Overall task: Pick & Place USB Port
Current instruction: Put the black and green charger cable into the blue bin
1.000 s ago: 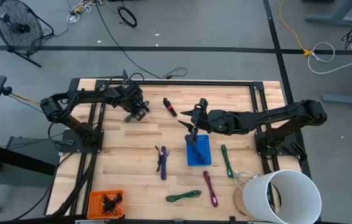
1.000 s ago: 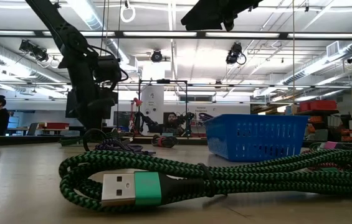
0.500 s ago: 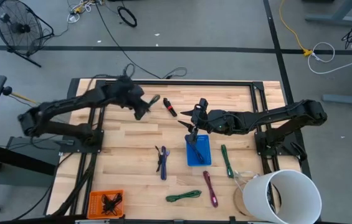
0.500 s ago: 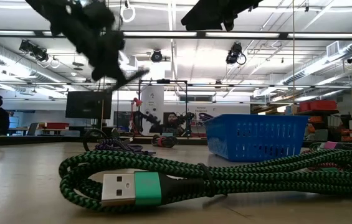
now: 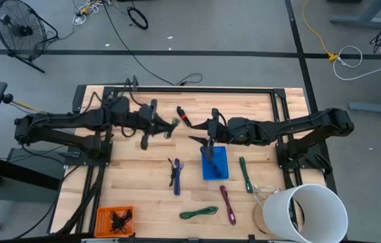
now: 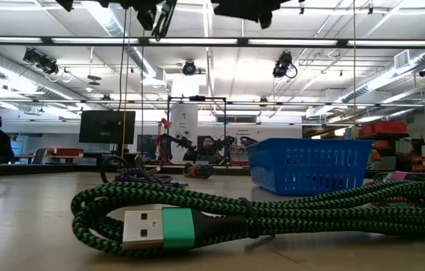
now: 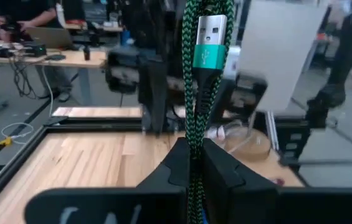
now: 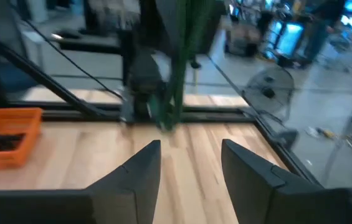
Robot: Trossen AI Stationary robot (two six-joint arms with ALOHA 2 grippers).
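Note:
My left gripper (image 5: pixel 160 125) is up over the middle of the table, shut on a green braided USB cable (image 5: pixel 172 123). In the left wrist view the cable's silver plug (image 7: pixel 212 30) sticks out past the fingers. My right gripper (image 5: pixel 202 132) hangs open just right of it, above the far end of the blue basket (image 5: pixel 214 163), and touches nothing. The right wrist view looks between its open fingers (image 8: pixel 188 163) at the held green cable (image 8: pixel 179 62). A second green cable (image 6: pixel 220 214) lies coiled on the table close to the low camera. My left gripper pinches the green cable (image 7: pixel 192 134) between its two fingers, a short way behind the plug's green collar (image 7: pixel 209 55). The fingers lie across the cable. The plug end stands out beyond the fingertips. The cable is lifted clear of the table.
More cables lie on the near half of the table: a purple one (image 5: pixel 175 175), a green one (image 5: pixel 245 173), a magenta one (image 5: pixel 227 202) and a green one (image 5: pixel 198 213). A red-and-black piece (image 5: pixel 185 116) lies near the far edge. The near corners hold an orange bin (image 5: pixel 114 219) and a white bucket (image 5: pixel 308 212).
My left gripper has risen from the table's far-left part with the green cable and swung toward the table's right, turning as it went. The cable, which lay on the wood, is now lifted clear. It stands close to my right gripper.

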